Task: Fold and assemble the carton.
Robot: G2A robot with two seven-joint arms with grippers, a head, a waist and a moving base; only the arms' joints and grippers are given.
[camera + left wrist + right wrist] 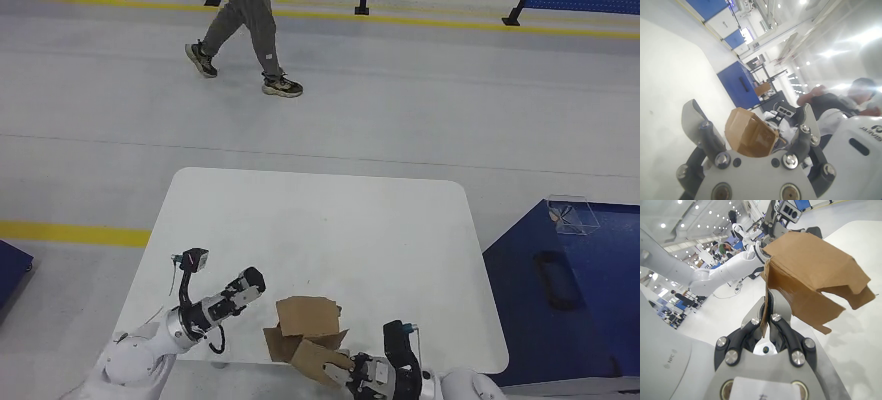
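My right fingers (768, 298) sit nearest the lens, clenched on the edge of one flap of the carton (810, 262). It hangs out ahead of them, over the near edge of the desk (330, 230), between my two arms.

Progress, as I judge it: approx. halfway. The body is popped into a hollow sleeve, but the flaps stick out loose, none tucked or locked. Left to do: fold the flaps in, close the ends.

My left fingers (250, 279) are spread wide, holding nothing, near the carton but apart.

Views: R wrist cam gives the pinch itself and the ragged loose flaps. L wrist cam looks into the open end, so the hollow shows. Top cam gives the gap btwn left fingers and carton. Can't tell if the carton touches the desk.
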